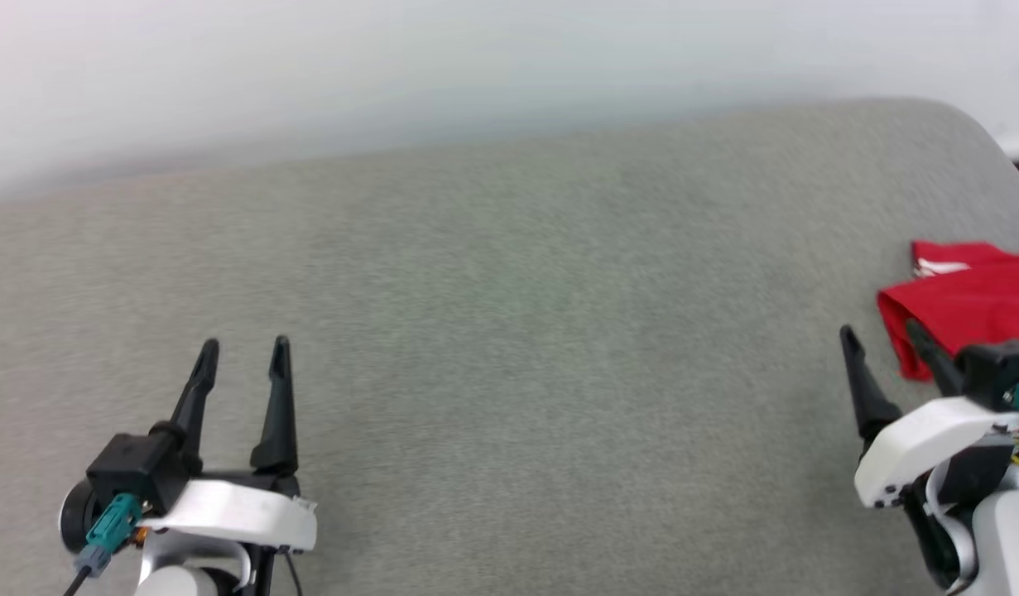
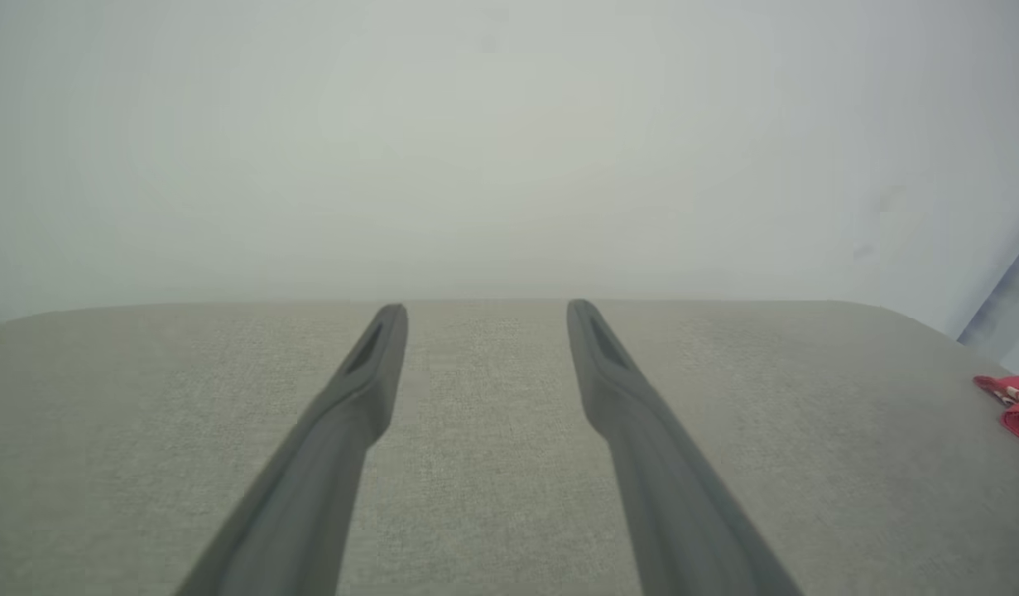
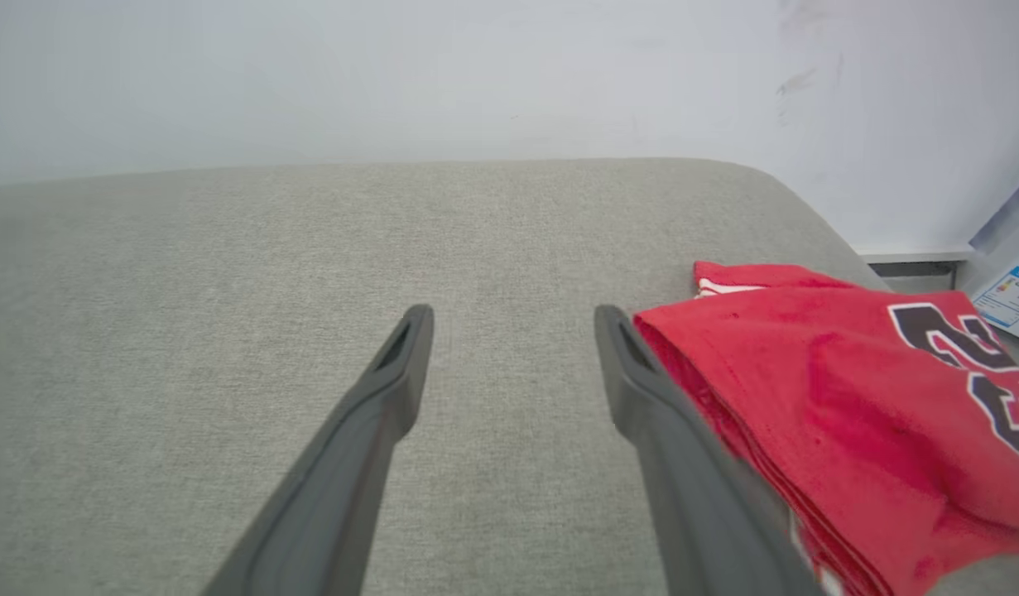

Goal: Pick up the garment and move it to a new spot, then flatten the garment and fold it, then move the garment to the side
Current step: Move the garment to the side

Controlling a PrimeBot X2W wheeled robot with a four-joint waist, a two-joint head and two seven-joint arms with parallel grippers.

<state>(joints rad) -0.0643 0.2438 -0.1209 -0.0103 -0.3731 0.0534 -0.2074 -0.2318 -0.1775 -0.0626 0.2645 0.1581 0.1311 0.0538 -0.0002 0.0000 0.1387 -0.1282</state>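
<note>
L claw (image 1: 244, 352), R claw (image 1: 880, 329) wide open, empty; folded red garment (image 1: 973, 298) just beside R claw.

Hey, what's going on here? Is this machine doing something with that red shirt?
A two-armed robot is stationed over a grey cushioned surface. The red shirt lies in a layered, folded-looking bundle at the surface's right side, close by the right gripper. That gripper and the left gripper are both open and hold nothing, so at this moment the shirt just rests there.
</note>
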